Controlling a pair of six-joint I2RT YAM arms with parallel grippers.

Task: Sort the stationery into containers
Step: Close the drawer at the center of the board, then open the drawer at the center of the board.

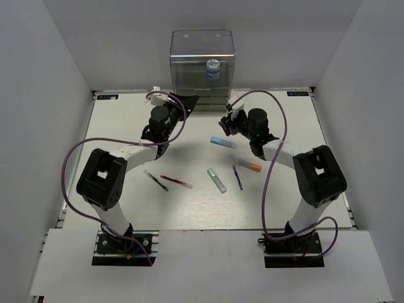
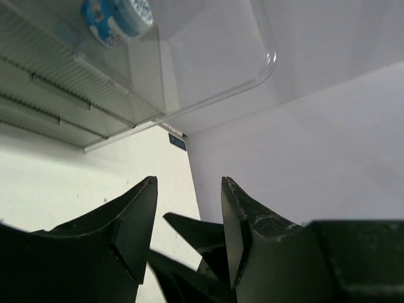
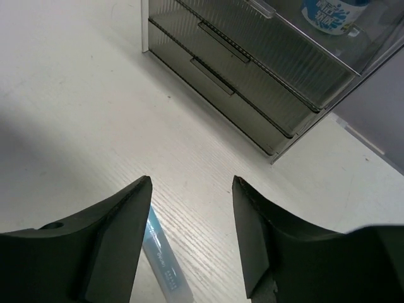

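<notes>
Right end effector point(image 3: 191, 183) has its two fingers spread apart with nothing between them. It hangs well above the counter point(image 3: 76, 95) and the light blue pen point(image 3: 163, 265). In the right wrist view the pen sits at the bottom of the frame, a bit left of the gap and partly hidden under the finger on that side. I think the fingers need to slide that way before they can close on it. In the top view the pen lies mostly side to side, just below this end effector, and the right arm is much nearer to it than the left arm. Left end effector point(image 2: 189, 214) is spread too and holds nothing, up by the clear cabinet point(image 1: 202, 60). Only the top view shows the other pens point(image 1: 216, 180) lower down on the counter. The wrist views show the cabinet's drawers, which look shut, and the blue-white roll point(image 2: 117, 16) above them.
</notes>
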